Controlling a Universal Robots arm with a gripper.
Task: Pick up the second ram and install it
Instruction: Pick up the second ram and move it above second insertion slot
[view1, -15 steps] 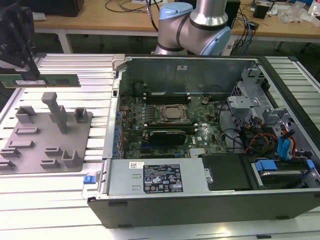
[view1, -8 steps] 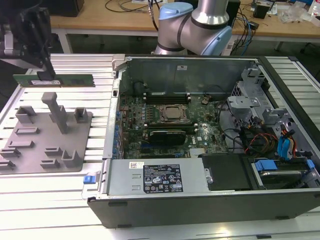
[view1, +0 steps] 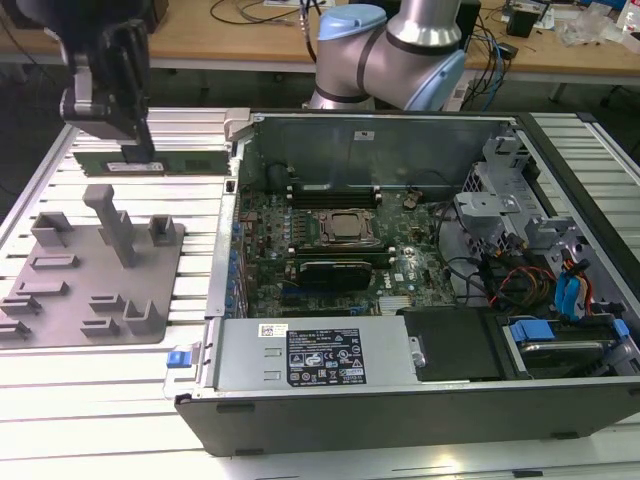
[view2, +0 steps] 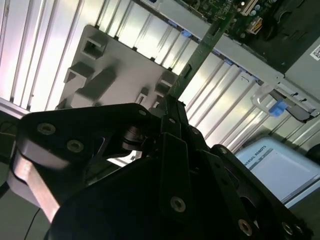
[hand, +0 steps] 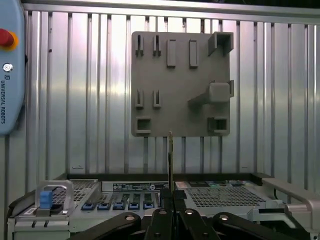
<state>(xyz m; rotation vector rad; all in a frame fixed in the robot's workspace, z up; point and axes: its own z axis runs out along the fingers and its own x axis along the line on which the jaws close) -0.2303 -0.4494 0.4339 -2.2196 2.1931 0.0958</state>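
In the exterior view, the second ram (view1: 180, 163) is a long, thin green-black stick that hangs level over the ribbed table beyond the grey tray (view1: 60, 300), at that view's left. My gripper (view1: 138, 152) is shut on its upper edge. In the second wrist view the stick (view2: 200, 55) runs out from between my gripper's fingers (view2: 169, 104) toward the open computer case. In the first wrist view I see the stick edge-on (hand: 170, 160), rising from my gripper (hand: 170, 196) in front of the tray (hand: 180, 115).
The open computer case (view1: 400, 140) fills the exterior view's middle and right, with the motherboard (view1: 400, 275), the processor socket (view1: 346, 227) and dark memory slots (view1: 330, 196) beside it. The arm's base (view1: 400, 50) stands behind the case. A teach pendant (hand: 10, 75) lies on the table.
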